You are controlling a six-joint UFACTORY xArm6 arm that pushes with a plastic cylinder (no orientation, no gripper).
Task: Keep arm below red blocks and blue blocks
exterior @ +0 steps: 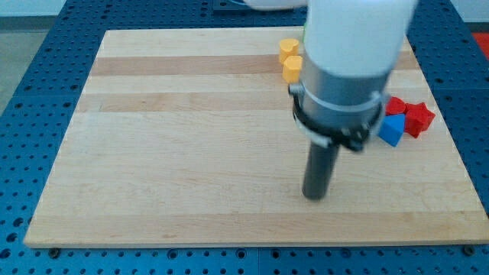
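The tool here is just a plain dark rod with no jaws to open or clench, so it grasps nothing; my tip (315, 196) rests on bare wood of the bench (176, 176) and touches no block. Up and to the view's right of the tip sit the blue block (391, 130), a triangular one as far as I can tell, and just past it a red star-shaped block (419, 118), with another red block (395, 105) partly hidden behind the arm's white body. Straight up from the tip, well apart, are two yellow blocks (290, 61), touching each other near the bench's far edge. As it stands, the tip is below the reds and the blue. The risk, I'd judge, is drift: a slide toward the view's top right would nudge the blue triangle first and shove the cluster toward the bench's right edge.
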